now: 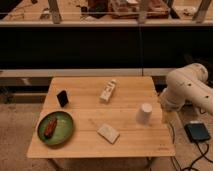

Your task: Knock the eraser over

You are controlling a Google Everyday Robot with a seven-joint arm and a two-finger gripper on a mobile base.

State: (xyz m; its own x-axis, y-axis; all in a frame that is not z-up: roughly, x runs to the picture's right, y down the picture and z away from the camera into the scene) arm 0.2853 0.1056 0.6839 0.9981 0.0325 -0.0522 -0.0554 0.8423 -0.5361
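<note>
The eraser (62,98) is a small black slab standing upright near the table's left edge, behind the green plate. My arm's white links (186,89) hang beside the table's right edge, far from the eraser. My gripper itself shows in this view; it is at the arm's lower end by the right table edge.
On the wooden table (130,142) are a white-and-tan carton (108,91) at the middle back, a white cup (144,113) at the right, a pale flat block (108,133) at the front and a green plate (64,131) holding a reddish-brown item. A black device (197,131) lies on the floor.
</note>
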